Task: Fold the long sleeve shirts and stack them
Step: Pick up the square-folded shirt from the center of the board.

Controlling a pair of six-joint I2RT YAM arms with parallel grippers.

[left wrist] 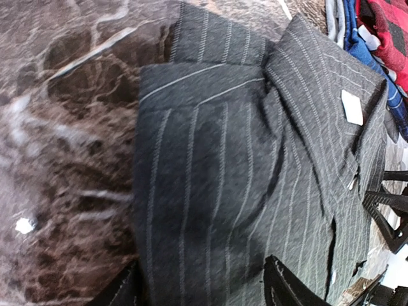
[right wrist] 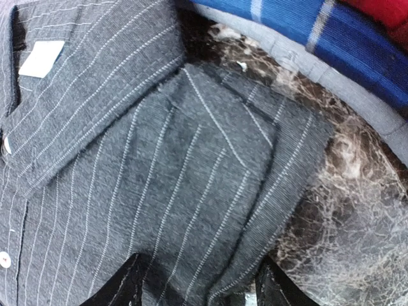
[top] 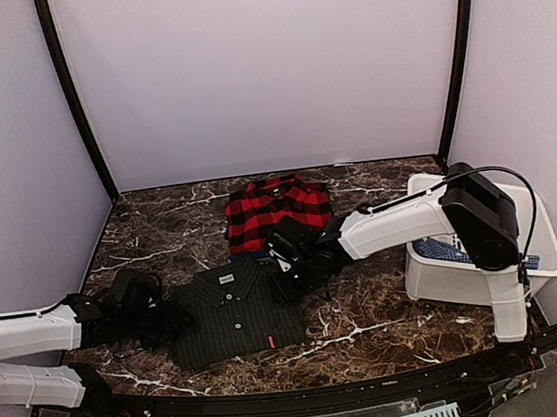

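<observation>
You see the charcoal pinstriped shirt [top: 232, 314] folded flat, collar toward 12 o'clock. At its 1 o'clock, close by, the red-and-black plaid shirt [top: 277, 212] lies folded.

A dark brown, marble-patterned table [top: 381, 313] with pale veins is seen bearing three things. A folded charcoal pinstriped shirt [top: 232, 314] is laid flat near the front edge, collar toward the back. Just behind it a folded red-and-black plaid shirt [top: 277, 211] is set, with a blue striped cloth [right wrist: 306, 32] seen under its near edge. A white plastic bin [top: 438, 286] is stood at the right side.
</observation>
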